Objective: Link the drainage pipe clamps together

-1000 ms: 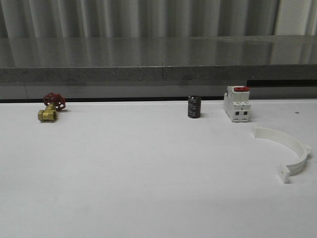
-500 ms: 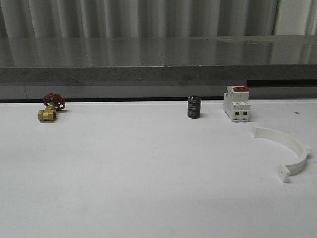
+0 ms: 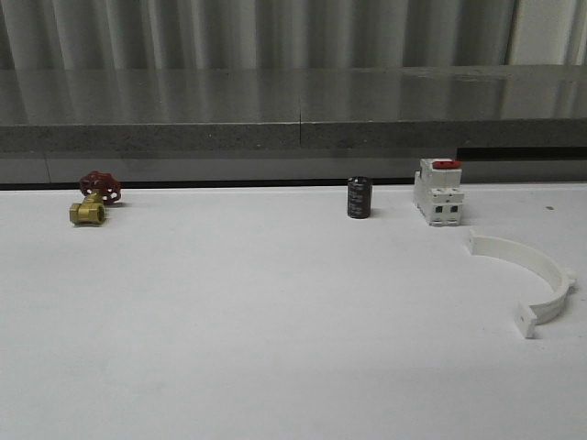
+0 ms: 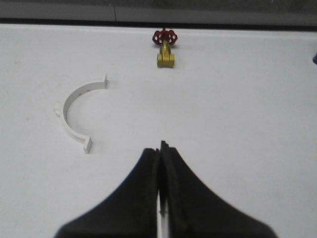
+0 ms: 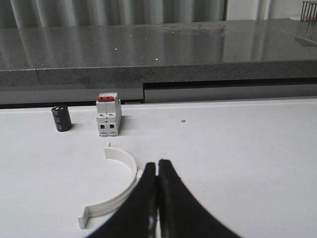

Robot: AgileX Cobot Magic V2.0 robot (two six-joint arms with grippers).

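One white half-ring drainage pipe clamp [image 3: 514, 249] lies flat on the white table at the right, its open side facing left. In the right wrist view this clamp [image 5: 130, 162] lies just beside my right gripper [image 5: 157, 163], which is shut with nothing in it. A second white clamp half [image 4: 74, 95] lies on the table in the left wrist view, apart from my left gripper [image 4: 159, 148], whose jaws are also shut and hold nothing.
A brass valve with a red handwheel [image 3: 92, 202] [image 4: 165, 49] sits at the far left. A black cylinder [image 3: 359, 198] [image 5: 61, 119] and a white block with a red top [image 3: 438, 194] [image 5: 108, 115] stand near the back edge. A grey ledge [image 3: 293, 137] runs behind the table.
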